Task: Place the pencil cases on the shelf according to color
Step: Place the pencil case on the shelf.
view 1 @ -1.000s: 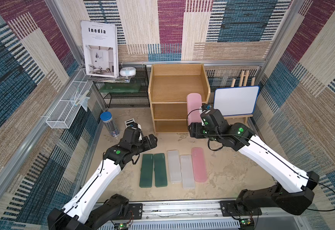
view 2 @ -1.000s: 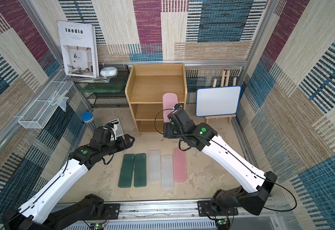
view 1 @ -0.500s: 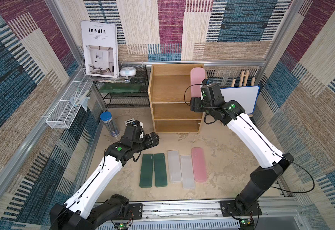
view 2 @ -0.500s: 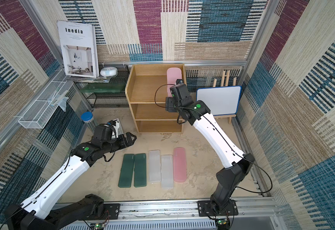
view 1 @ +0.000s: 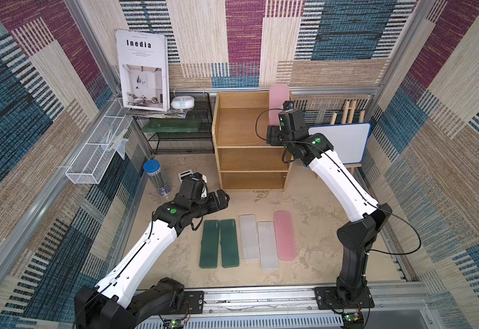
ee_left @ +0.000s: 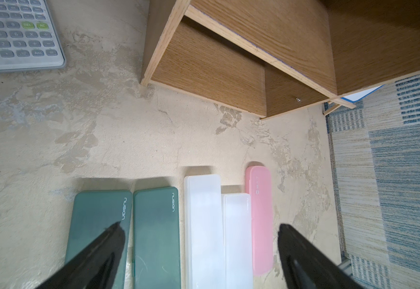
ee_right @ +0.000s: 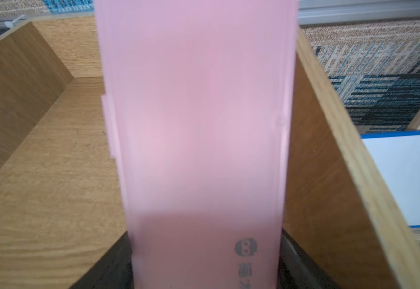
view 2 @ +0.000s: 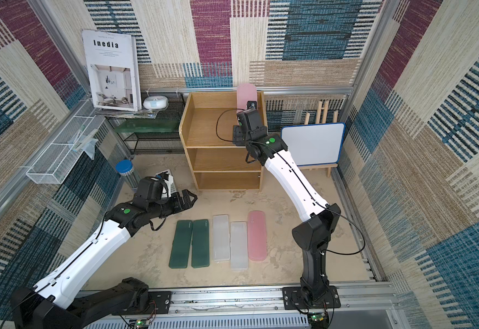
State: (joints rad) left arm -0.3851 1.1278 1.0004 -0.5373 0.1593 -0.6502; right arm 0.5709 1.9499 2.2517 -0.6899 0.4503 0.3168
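Looking at shelf [view 1: 244, 125] first, top tier under right gripper [ee_right: 205, 265], clamped on pink case [ee_right: 196, 112] held upright by the right panel. Five cases [view 1: 248, 242] flat in a row on table [view 1: 318, 216]. Left gripper [ee_left: 199, 250] spread wide above them, holding nothing.

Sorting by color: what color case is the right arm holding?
Pink case, clearest in the right wrist view.

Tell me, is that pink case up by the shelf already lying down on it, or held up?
Held up. The pink case stands on end above the shelf's top level, with the right gripper clamped on its lower end.
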